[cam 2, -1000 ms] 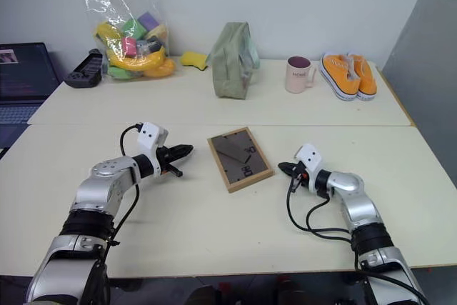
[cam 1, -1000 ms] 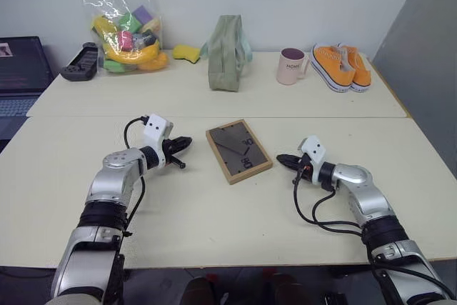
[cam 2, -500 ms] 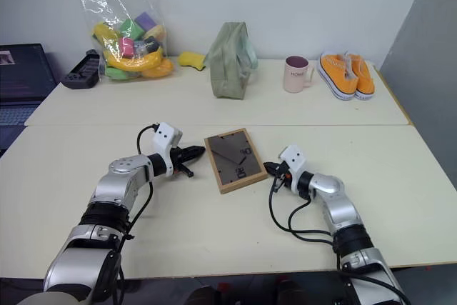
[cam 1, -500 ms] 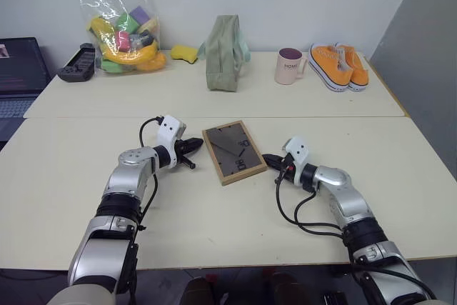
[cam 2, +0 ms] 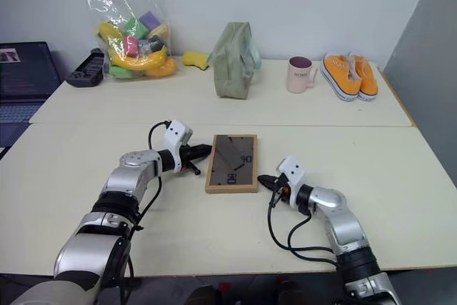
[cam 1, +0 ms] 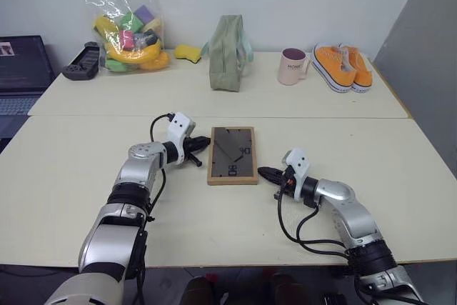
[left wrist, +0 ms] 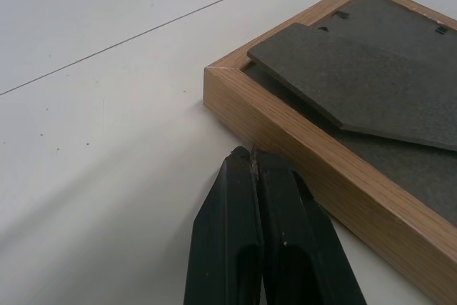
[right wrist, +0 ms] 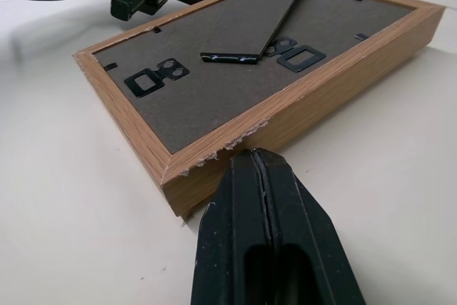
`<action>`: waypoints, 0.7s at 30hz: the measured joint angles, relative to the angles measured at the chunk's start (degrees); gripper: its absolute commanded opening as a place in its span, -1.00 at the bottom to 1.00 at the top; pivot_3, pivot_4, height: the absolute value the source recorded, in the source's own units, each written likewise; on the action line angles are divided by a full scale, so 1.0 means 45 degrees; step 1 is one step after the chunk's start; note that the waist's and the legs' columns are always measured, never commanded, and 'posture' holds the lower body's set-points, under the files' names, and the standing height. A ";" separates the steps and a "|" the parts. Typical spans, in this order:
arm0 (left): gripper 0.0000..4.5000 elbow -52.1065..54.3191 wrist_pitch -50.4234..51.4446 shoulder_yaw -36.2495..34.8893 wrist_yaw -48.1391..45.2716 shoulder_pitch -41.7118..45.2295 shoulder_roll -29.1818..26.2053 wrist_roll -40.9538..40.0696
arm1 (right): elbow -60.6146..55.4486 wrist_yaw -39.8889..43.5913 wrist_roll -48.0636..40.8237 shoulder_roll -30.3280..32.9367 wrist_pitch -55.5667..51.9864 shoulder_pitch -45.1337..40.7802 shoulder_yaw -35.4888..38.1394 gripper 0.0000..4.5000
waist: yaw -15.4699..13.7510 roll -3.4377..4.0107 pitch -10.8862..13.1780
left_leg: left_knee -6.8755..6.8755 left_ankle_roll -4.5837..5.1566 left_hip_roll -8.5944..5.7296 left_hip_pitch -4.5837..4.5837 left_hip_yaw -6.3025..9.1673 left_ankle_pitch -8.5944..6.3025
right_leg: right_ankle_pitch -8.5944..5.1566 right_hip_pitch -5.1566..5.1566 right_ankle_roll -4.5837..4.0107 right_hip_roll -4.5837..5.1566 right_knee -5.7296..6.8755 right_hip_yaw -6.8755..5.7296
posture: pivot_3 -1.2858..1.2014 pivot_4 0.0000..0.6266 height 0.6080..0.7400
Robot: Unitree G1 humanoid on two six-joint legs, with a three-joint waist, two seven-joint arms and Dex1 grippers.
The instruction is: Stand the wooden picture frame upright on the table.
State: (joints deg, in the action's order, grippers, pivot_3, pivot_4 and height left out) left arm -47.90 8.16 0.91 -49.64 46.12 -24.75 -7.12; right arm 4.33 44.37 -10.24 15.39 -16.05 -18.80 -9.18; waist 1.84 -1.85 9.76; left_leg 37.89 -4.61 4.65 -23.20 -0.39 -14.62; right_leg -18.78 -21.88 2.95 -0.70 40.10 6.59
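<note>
Left eye view: wooden picture frame (cam 1: 233, 155) lies face-down on the table (cam 1: 64, 176); closed, empty left hand (cam 1: 202, 146) and right hand (cam 1: 264, 173) flank it, seemingly touching. Next: lift an edge.

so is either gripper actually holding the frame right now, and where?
Nothing is held. Both grippers are shut and empty: left gripper at the left edge of the flat-lying light-wood picture frame, right gripper at its near right corner.

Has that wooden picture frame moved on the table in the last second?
Yes. The picture frame has turned: its long sides now point straight toward the green bag instead of slanting.
</note>
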 measured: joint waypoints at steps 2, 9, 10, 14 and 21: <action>-0.97 -0.0113 -0.0080 0.0001 -0.0048 0.0100 0.0089 0.0100 | -0.0128 -0.0123 0.0000 0.0016 -0.0065 0.0029 0.0000 -1.00 | 0.0001 0.0000 0.0000 | 0.0001 0.0000 -0.0003 -0.0007 0.0005 0.0000 | 0.0000 -0.0001 0.0000 0.0000 -0.0004 -0.0001 | 0.03 -0.52 1.00; -0.97 0.0776 0.0535 -0.0011 -0.0672 -0.0300 0.0100 0.0049 | -0.0166 -0.0184 0.0016 0.0444 0.0027 0.0002 0.0013 -1.00 | 0.0003 0.0000 0.0000 | 0.0001 0.0000 -0.0004 -0.0024 0.0024 0.0000 | 0.0000 -0.0003 0.0000 0.0000 -0.0011 -0.0013 | 0.03 -0.52 1.00; -0.97 0.1369 0.0988 -0.0023 -0.0853 -0.0587 -0.0026 -0.0067 | -0.0152 -0.0153 0.0014 0.0559 0.0056 -0.0010 0.0036 -1.00 | 0.0007 0.0001 0.0000 | -0.0002 0.0000 -0.0003 -0.0027 0.0024 0.0000 | 0.0000 -0.0006 0.0000 0.0000 -0.0013 -0.0012 | 0.03 -0.52 1.00; -0.97 0.4534 0.4136 -0.0082 -0.1305 -0.1930 -0.0715 -0.1034 | -0.0124 -0.0014 0.0000 0.1189 0.0149 -0.0037 0.0272 -1.00 | 0.0030 0.0002 0.0001 | 0.0000 0.0000 0.0003 -0.0046 0.0032 0.0000 | -0.0001 -0.0028 -0.0001 -0.0001 -0.0008 -0.0015 | 0.03 -0.52 1.00; -0.70 1.1266 1.3867 -0.2213 -0.0223 -0.3324 -0.1676 -0.5001 | -0.0282 0.0474 -0.0039 0.2152 0.0296 0.0125 0.0642 -1.00 | -0.0007 0.0007 0.0005 | 0.0012 -0.0001 0.0000 -0.0057 0.0081 0.0001 | -0.0003 -0.0015 0.0000 -0.0002 -0.0002 -0.0045 | 0.03 -0.52 1.00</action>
State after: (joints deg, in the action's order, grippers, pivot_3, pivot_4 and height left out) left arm 2.80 70.56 -9.05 -50.64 31.17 -32.30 -29.63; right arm 3.06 46.50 -10.42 25.07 -14.72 -18.24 -6.29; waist 1.81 -1.82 9.78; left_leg 37.94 -4.61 4.65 -23.45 -0.02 -14.62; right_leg -18.80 -21.95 2.95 -0.71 40.09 6.39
